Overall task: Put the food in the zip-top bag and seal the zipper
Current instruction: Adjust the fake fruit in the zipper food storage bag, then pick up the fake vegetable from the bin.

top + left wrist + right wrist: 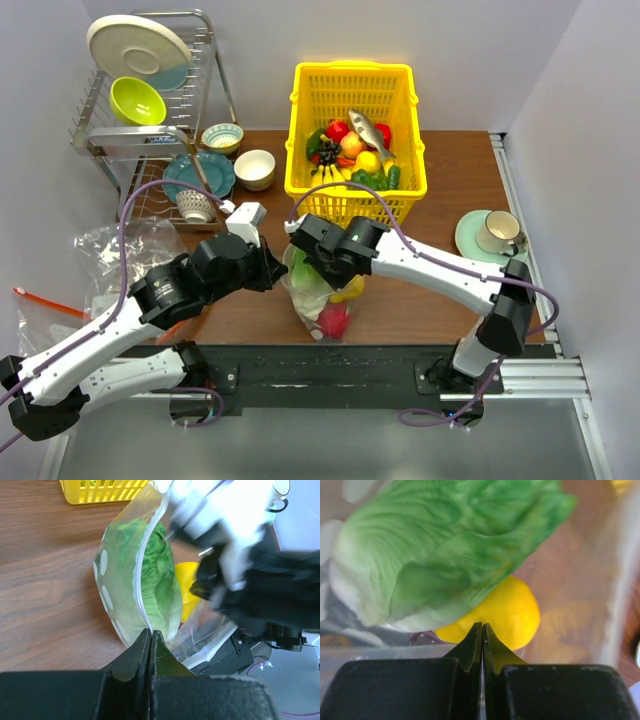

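The white-dotted zip-top bag (322, 300) stands on the table between my two grippers. It holds green lettuce (161, 582), a yellow piece (512, 611) and a pink-red piece (333, 320). My left gripper (150, 633) is shut on the zipper (142, 570), pinching the clear strip at its near end; in the top view it sits at the bag's left (278, 268). My right gripper (482, 628) is shut on nothing at the bag's open mouth, with the lettuce (445, 545) and the yellow piece just behind the plastic. In the top view it is at the bag's top (305, 262).
A yellow basket (400, 195) of toy food stands just behind the bag. A dish rack (95, 140) with plates and bowls is at the back left. A cup on a saucer (495, 232) is at the right. Plain clear bags (120, 250) with an orange-red strip (45, 300) lie at the left.
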